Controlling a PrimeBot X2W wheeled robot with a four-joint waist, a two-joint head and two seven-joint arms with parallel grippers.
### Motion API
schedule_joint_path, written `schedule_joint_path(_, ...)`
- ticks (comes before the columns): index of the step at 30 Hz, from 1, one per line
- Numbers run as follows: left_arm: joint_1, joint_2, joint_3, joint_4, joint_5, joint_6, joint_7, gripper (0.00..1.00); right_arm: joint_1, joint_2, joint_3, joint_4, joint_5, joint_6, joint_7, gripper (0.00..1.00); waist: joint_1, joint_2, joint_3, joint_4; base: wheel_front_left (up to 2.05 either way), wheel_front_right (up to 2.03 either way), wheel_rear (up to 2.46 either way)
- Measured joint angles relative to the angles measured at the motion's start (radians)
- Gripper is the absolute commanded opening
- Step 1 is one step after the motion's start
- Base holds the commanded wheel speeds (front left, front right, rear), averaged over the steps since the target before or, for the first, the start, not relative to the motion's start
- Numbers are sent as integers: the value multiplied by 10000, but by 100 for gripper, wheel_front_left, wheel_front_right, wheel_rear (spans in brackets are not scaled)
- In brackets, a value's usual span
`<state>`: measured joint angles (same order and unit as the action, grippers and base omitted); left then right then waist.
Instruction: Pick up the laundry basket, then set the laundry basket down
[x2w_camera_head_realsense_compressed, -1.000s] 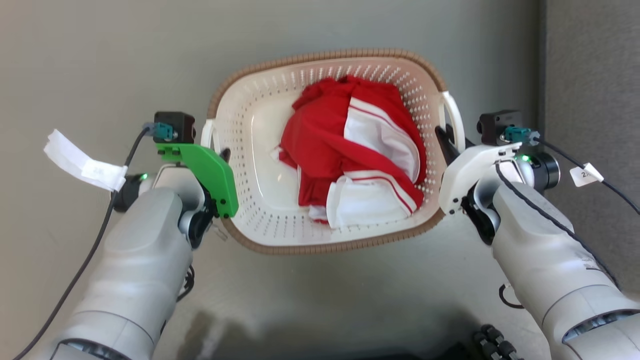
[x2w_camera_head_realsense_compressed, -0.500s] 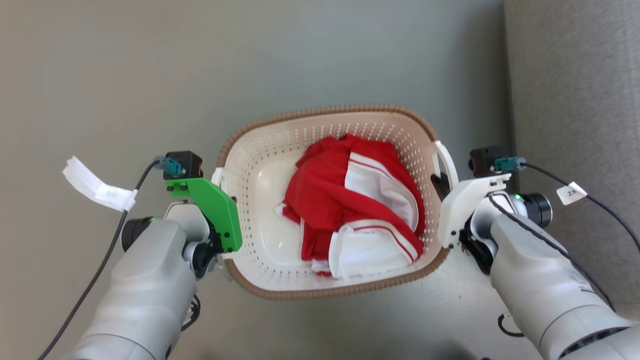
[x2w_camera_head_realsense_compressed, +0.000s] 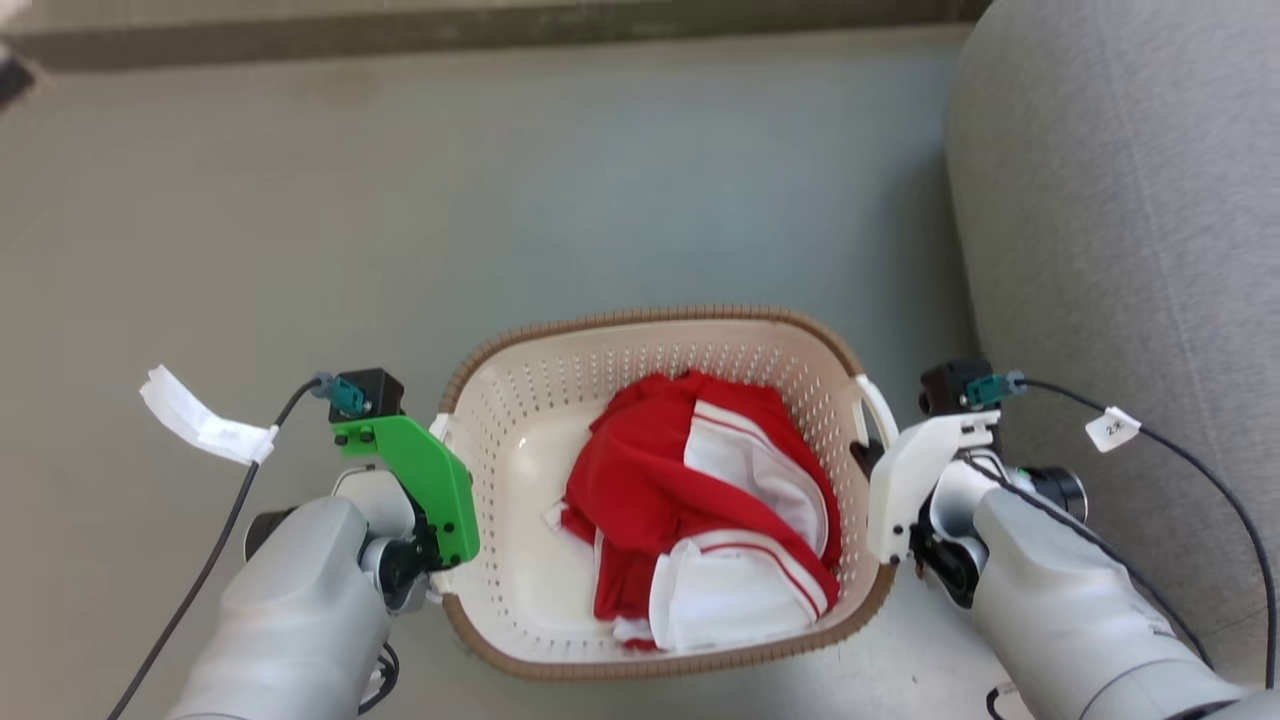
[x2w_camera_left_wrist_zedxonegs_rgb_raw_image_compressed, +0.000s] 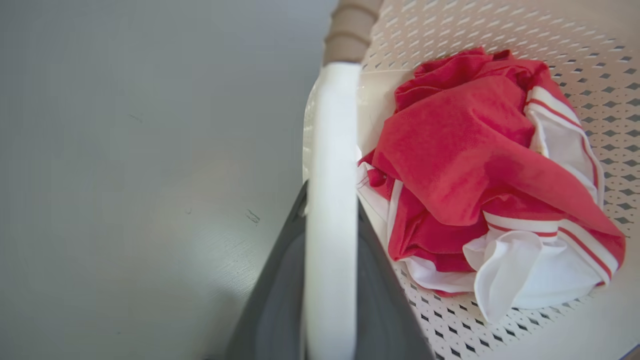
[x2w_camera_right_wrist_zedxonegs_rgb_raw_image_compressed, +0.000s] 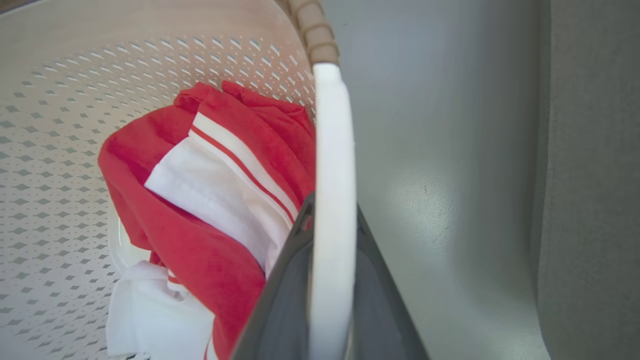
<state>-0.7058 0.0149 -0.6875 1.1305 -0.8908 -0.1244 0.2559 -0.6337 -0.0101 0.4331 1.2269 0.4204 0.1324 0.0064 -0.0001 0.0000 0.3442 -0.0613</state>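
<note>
The laundry basket, cream-white and perforated with a brown woven-look rim, sits low in the middle of the head view. Crumpled red-and-white clothing lies inside it. My left gripper, under a green plate, is shut on the basket's left white handle, which runs between the two dark fingers. My right gripper is shut on the right white handle in the same way. The basket's bottom is off the floor.
A grey upholstered sofa stands close on the right, just beyond my right arm. Grey floor spreads to the left and ahead, up to a wall base strip. Tagged cables hang from both wrists.
The whole head picture has shifted downward, so the camera has moved. The wall base and more of the sofa have come into view. The basket looks slightly smaller. Both grippers stay on the handles.
</note>
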Motion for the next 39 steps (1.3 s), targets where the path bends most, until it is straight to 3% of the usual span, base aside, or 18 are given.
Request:
schedule_joint_path(26,1208,138,-203,249,-918,2,1609,0,1354,-75,1149,-585,1569,-15,1994,0,0,0,-2845,-218,0,0,0)
schedule_joint_path(39,1384,209,-215,288,-1183,2,2021,0,1512,-75,1289,-591,2142,-17,2606,0,0,0,-3367,-335,0,0,0)
